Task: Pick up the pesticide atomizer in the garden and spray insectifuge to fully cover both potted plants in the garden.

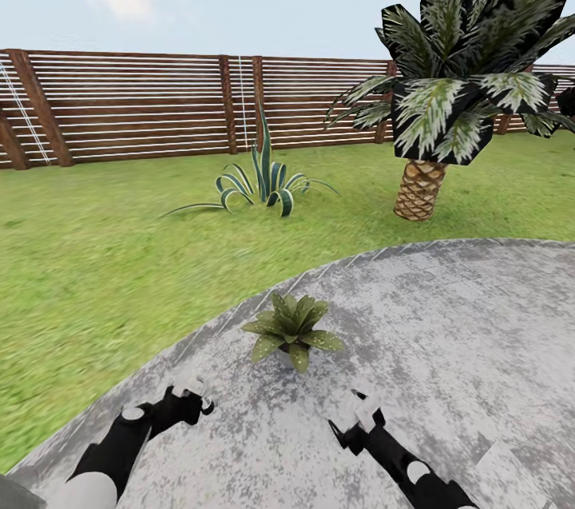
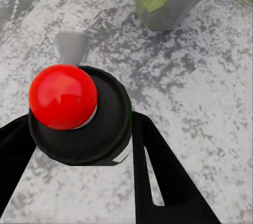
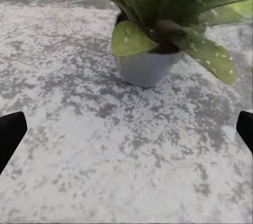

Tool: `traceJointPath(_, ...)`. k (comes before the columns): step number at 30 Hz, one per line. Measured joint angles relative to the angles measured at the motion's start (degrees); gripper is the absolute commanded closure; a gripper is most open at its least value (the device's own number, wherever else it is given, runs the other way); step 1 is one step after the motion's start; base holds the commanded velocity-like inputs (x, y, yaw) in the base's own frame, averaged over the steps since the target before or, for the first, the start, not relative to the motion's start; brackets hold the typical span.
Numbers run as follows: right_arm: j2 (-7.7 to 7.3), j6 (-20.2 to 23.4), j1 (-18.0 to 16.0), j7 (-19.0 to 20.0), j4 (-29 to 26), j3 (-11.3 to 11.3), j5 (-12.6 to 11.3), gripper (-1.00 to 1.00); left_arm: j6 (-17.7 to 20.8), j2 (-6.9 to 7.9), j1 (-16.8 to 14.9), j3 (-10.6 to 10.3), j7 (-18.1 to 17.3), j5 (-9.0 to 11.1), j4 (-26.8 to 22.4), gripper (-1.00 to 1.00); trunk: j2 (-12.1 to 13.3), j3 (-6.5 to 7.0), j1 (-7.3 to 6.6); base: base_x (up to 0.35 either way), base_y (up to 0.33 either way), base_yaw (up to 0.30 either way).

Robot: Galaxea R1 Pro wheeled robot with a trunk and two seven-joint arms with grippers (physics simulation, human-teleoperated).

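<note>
One potted plant (image 1: 294, 329), a low rosette of speckled green leaves in a tiny grey pot (image 3: 145, 68), stands on the round grey patio (image 1: 455, 317), just ahead of both grippers. My left gripper (image 1: 190, 399) is shut on the pesticide atomizer (image 2: 105, 129). In the left wrist view I see the atomizer end-on: a black round head with a red ball on it, a black finger (image 2: 158, 176) on each side, and the plant's pot (image 2: 168, 13) a short way beyond. My right gripper (image 1: 357, 411) is open and holds nothing, with the plant close ahead of it. The second potted plant is out of view.
Green lawn (image 1: 96, 269) rings the patio on the left and beyond it. A striped long-leaved agave (image 1: 263, 185) grows on the grass in the middle distance. A scaly-trunked palm (image 1: 419, 189) stands at the right. A brown slatted fence (image 1: 144, 105) closes the back.
</note>
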Motion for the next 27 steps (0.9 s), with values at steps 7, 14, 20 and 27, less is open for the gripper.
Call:
traceJointPath(7,-1.65,-12.6,4.4,-21.8,8.3,-1.3,-0.7,-1.0,-11.6,-0.04,2.2,0.2,16.5,3.1,14.3,1.0,0.0,-0.01,0.0,0.0,0.0,0.0)
traceJointPath(14,-0.83,-20.8,9.0,-26.9,10.2,-1.3,-5.5,-1.0,-20.4,0.67,9.0,0.5,26.0,9.5,19.0,1.0,0.0,0.0,0.0,0.0,0.0,0.0)
traceJointPath(20,-0.3,-20.8,9.0,-26.9,12.3,-1.2,-11.3,-1.0,-21.3,0.89,11.0,0.4,26.0,15.8,19.3,1.0,0.0,0.0,0.0,0.0,0.0,0.0)
traceJointPath(27,-0.33,-20.7,9.0,-26.8,12.4,-1.2,-11.3,-1.0,-21.3,0.85,11.4,0.4,31.4,15.9,19.3,1.0,0.0,0.0,0.0,0.0,0.0,0.0)
